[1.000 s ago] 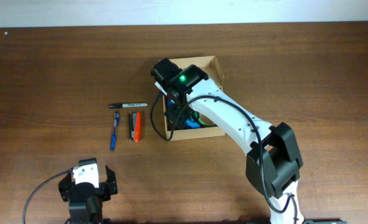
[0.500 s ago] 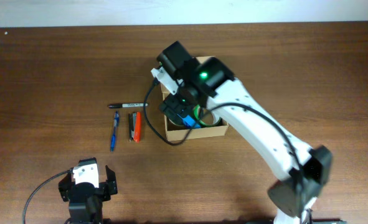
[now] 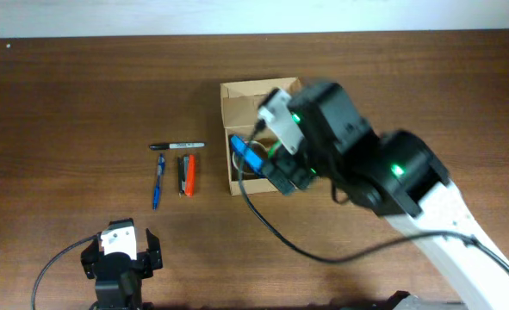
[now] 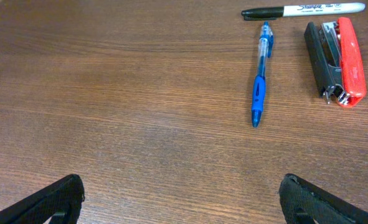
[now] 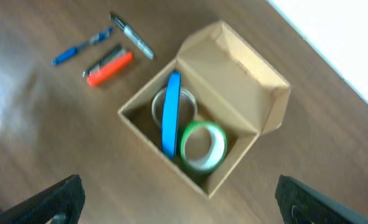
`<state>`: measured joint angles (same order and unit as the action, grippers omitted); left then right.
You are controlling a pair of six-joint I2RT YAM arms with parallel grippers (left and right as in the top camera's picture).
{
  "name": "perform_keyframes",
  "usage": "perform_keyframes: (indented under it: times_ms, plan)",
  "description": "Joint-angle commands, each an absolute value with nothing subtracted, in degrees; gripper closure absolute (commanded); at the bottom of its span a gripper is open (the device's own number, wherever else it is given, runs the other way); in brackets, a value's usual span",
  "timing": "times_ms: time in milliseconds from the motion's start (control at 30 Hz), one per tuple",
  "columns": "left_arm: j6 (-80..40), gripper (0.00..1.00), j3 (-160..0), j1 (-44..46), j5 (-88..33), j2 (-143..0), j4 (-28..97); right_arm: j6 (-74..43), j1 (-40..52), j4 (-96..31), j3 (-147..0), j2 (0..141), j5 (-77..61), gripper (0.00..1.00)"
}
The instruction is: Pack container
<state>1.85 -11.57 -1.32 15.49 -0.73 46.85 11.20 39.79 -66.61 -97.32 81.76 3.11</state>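
The container (image 3: pixel 237 96) is a tan cardboard box with its flap lid open, standing at mid-table. In the right wrist view the container (image 5: pixel 233 68) holds an upright blue tape roll (image 5: pixel 170 112), a green tape roll (image 5: pixel 202 144) and a clear roll (image 5: pixel 159 102). My right gripper (image 5: pixel 179 199) is open and empty, raised well above the box; in the overhead view the right gripper (image 3: pixel 282 172) covers the box's right part. My left gripper (image 3: pixel 116 258) rests near the front edge, and the left wrist view shows the left gripper (image 4: pixel 184 199) open and empty.
Left of the box lie a black marker (image 3: pixel 176 145), a blue pen (image 3: pixel 158 181) and a red and black stapler (image 3: pixel 187 174). They also show in the left wrist view: marker (image 4: pixel 302 9), pen (image 4: pixel 260 74), stapler (image 4: pixel 336 62).
My right arm has lifted out of the box and drawn back to the right, empty. The blue roll stays in the box. The left arm has not moved.
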Motion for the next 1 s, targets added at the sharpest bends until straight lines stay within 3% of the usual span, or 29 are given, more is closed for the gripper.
perform_keyframes:
  times_ms: [0,233,600,967]
  plan:
    - [1.06,0.0,-11.09,-1.63,15.88,-0.34,46.72,9.93,39.99,-61.8,-87.07,73.36,7.29,0.01]
    - [1.06,0.01,-11.09,-1.63,15.88,-0.34,46.72,5.17,39.97,-52.73,-69.41,56.75,13.17,0.01]
    - [1.06,0.0,-11.09,-1.63,15.88,-0.34,46.72,0.95,38.87,-45.95,-47.83,30.72,11.14,0.01]
    - [1.06,0.01,-11.09,-1.63,15.88,-0.34,46.72,-0.93,38.87,-47.51,-41.41,23.14,10.96,0.01]
